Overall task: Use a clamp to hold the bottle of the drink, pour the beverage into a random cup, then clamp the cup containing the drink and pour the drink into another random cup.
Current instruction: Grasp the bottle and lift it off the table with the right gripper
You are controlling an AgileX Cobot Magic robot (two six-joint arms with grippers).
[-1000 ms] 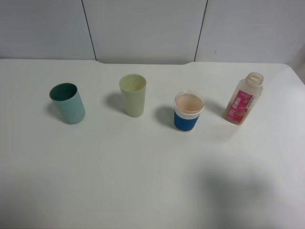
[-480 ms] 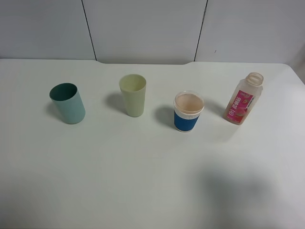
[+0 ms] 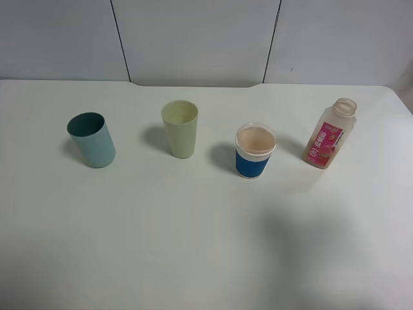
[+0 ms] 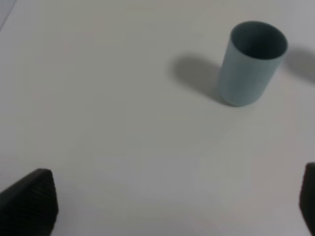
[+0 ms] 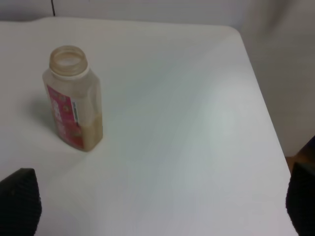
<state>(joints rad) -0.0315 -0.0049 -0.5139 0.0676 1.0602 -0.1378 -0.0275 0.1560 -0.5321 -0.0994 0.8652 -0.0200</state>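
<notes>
Neither arm showed from above. The wrist views caught only dark fingertips (image 4: pixel 29 201) cut off at the edges, with the left gripper (image 4: pixel 167 206) and right gripper (image 5: pixel 160 206) both spread wide and empty. The blue-sleeved cup (image 3: pixel 255 152), full of pinkish-brown drink (image 3: pixel 256 137), stood between the pale cup (image 3: pixel 180 128) and the bottle (image 3: pixel 330 134). Only the right wrist view showed a little liquid at the bottle's bottom.

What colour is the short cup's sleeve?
The sleeve is blue, under a white band; the exterior high view shows it best.

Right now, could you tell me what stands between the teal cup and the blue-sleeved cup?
Only the pale yellow-green cup, upright, seen in the exterior high view.
</notes>
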